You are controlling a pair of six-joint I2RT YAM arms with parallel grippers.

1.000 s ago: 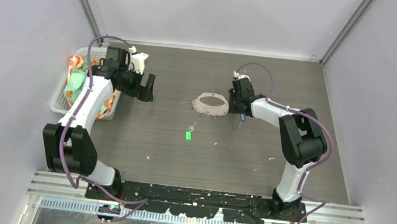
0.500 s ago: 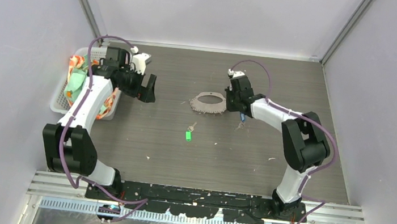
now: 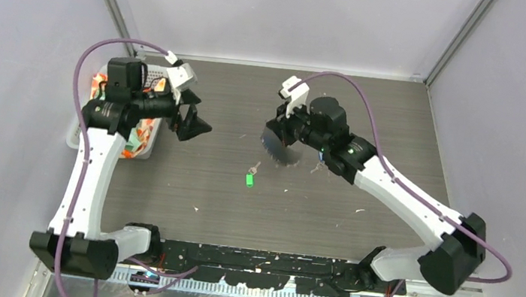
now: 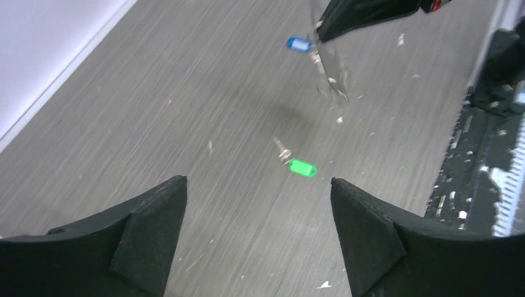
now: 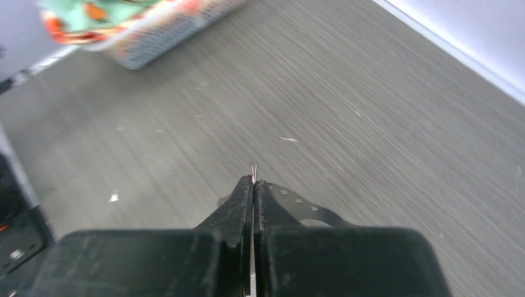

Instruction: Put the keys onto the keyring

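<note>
Left jaws released; we find the green key [image 4: 303, 168] ahead between them, shaft pointing away. Right jaws clench the keyring [image 3: 278, 150].

We get soft, even overhead light, with only faint shadows on the table [image 3: 225, 189]; beyond the right claw [image 5: 252, 182] the wood grain streaks with motion blur, and the basket [image 5: 161, 31] far ahead-left is unfocused; ahead of the left claw [image 4: 257, 182] the keyring [image 4: 328, 68] smears; the green key [image 4: 303, 168] nearer it looks crisp.

Keyring [image 3: 280, 145] over the table [image 3: 237, 213] — one key [image 3: 249, 178] before it, basket [image 3: 73, 139] far left
</note>
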